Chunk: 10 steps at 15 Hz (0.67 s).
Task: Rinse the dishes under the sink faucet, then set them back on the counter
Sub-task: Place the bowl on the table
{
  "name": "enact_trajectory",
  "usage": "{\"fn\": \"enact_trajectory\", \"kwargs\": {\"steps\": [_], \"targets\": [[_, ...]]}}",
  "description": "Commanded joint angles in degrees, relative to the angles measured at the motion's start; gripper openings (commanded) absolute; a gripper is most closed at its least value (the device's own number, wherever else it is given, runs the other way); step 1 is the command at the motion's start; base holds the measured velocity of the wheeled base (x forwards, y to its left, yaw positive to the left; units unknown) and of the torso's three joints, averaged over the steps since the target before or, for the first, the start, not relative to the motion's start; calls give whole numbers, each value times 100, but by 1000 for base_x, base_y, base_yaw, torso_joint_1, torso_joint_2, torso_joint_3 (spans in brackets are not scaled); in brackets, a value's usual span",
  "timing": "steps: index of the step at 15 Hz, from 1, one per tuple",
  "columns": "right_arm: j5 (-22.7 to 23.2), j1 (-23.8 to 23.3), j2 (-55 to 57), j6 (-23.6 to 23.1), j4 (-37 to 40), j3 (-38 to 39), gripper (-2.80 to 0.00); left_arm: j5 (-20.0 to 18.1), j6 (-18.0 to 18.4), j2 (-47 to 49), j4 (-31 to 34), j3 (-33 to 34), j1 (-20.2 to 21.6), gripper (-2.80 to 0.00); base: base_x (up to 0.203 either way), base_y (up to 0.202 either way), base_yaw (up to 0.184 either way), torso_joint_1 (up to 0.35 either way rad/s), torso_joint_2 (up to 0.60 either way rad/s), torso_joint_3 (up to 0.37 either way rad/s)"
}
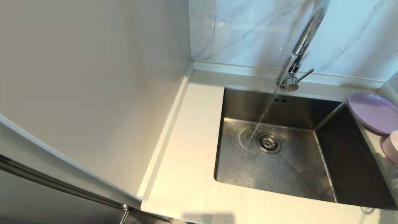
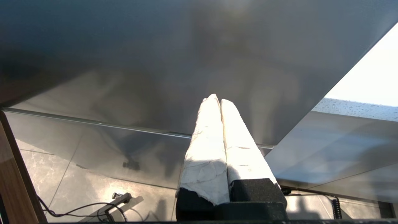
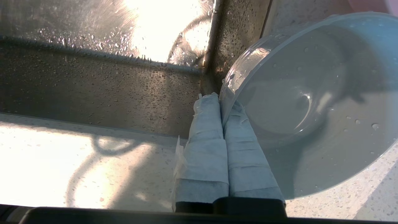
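While water runs from the tall shiny faucet (image 1: 306, 34) in a thin stream, it lands in the sink (image 1: 248, 168) just beside the round drain (image 1: 269, 142). Water rings spread over the wet metal floor of the sink near that spot. A thin lever (image 1: 305, 75) sticks out at the bottom of the faucet. At the back wall of the sink sit 2 small slots (image 1: 279, 100). On the counter (image 1: 189, 149), to the right of the sink, lies the lilac plate (image 1: 373, 112), with its edge hanging a little over the sink. Just in front of the plate, at the edge of the head view, shows part of the pale pink bowl (image 1: 391, 146). The right wrist view shows the right gripper (image 3: 221, 98) with its 2 white wrapped fingers (image 3: 205, 130) pressed together on the rim of a clear bowl (image 3: 311, 105). One finger is inside the bowl and one is outside, so the rim is pinched between them. The bowl is wet, with drops inside it, and it is over the speckled counter (image 3: 93, 174) right at the corner of the sink (image 3: 108, 87). The left gripper (image 2: 217, 99) is parked away from the sink, in front of a gray cabinet panel (image 2: 155, 62), with its 2 white fingers pressed together and nothing between them.
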Motion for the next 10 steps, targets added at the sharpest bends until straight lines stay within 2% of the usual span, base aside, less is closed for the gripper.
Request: {"fn": "enact_trajectory", "kwargs": {"steps": [1,10], "targets": [[-2,-27,-25,-10,6,-17,-280,3,0,0,2,0,0,-280,0,0,0,0,0,0],[-73,-367,-86,17,7,-34,-280,3,0,0,2,0,0,-280,0,0,0,0,0,0]]}}
